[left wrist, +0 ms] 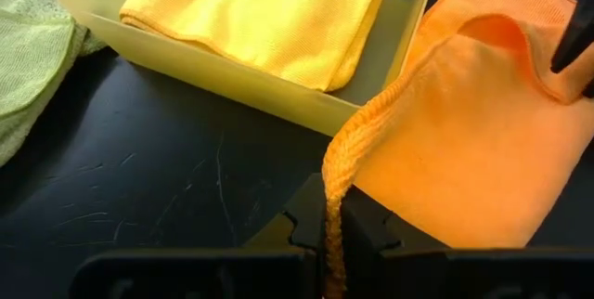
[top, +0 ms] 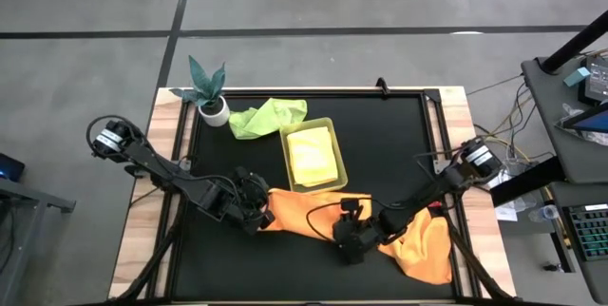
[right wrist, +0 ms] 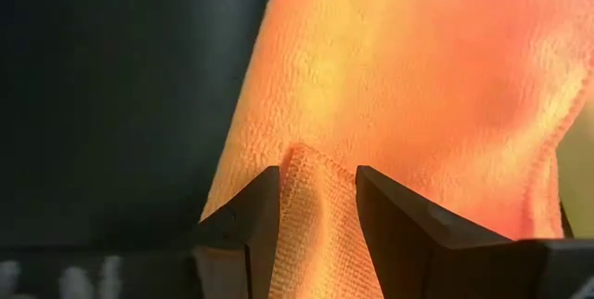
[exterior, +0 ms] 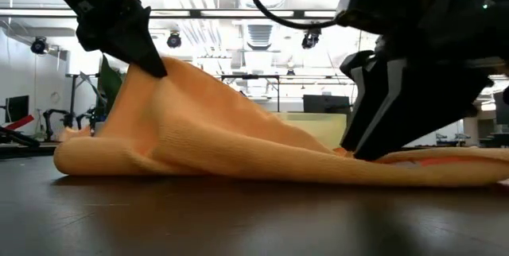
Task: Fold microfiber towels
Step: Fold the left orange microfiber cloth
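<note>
Our left gripper [top: 263, 215] is clamped on an edge of the soft orange microfiber towel [top: 304, 213] near the table's [top: 399, 135] front edge, and our right gripper is still open around a fold of it. We should close the right gripper, then lift both evenly, keeping the cloth taut.

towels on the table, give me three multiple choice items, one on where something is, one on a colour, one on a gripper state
1. Where is the folded yellow towel?
A. in the tray
B. under the plant
C. in the right gripper

2. What colour is the towel beside the potted plant?
A. orange
B. light green
C. blue

3. What is the left gripper doing?
A. open above the tray
B. shut on the orange towel
C. holding the plant

Answers: 1 A, it lies inside the tray walls; 2 B, the green towel lies crumpled there; 3 B, the left wrist view shows its edge pinched.
</note>
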Controlling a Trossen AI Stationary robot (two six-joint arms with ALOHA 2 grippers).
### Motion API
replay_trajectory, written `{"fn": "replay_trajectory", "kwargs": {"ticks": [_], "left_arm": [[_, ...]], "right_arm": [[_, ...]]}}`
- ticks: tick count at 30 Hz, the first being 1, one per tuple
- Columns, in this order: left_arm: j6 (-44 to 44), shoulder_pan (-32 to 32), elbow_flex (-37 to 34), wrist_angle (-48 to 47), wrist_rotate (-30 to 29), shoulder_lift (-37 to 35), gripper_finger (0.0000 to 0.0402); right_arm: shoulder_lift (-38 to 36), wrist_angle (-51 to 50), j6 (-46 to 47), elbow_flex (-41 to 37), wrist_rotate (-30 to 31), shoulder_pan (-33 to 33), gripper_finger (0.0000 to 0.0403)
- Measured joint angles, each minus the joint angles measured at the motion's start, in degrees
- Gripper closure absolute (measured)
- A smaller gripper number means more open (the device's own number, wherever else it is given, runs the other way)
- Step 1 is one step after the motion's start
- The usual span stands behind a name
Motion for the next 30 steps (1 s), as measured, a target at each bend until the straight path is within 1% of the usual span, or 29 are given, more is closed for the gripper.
{"fn": "replay_trajectory", "kwargs": {"ticks": [7,14,17,20,25,30], "left_arm": [[0.00,0.00,0.00,0.00,0.02,0.00,0.0401],[0.00,0.00,0.00,0.00,0.04,-0.02,0.0401],[0.00,0.00,0.00,0.00,0.07,-0.02,0.0401],[0.00,0.00,0.00,0.00,0.07,-0.02,0.0401],[0.70,0.00,0.00,0.00,0.11,-0.02,0.0401],[1.56,-0.06,0.00,0.02,0.67,-0.03,0.0401]], "right_arm": [[0.01,-2.08,0.32,-0.01,2.02,-0.14,0.0268],[0.01,-3.40,1.20,-0.59,2.65,-0.30,0.0269],[0.01,-3.67,1.31,-0.80,2.63,-0.95,0.0276],[0.01,-3.69,1.28,-0.93,2.22,-1.73,0.0303],[0.01,-3.66,-0.18,-0.95,1.60,-2.00,0.0380],[-1.44,-3.84,-2.13,-0.95,1.60,-1.59,0.0393]]}}
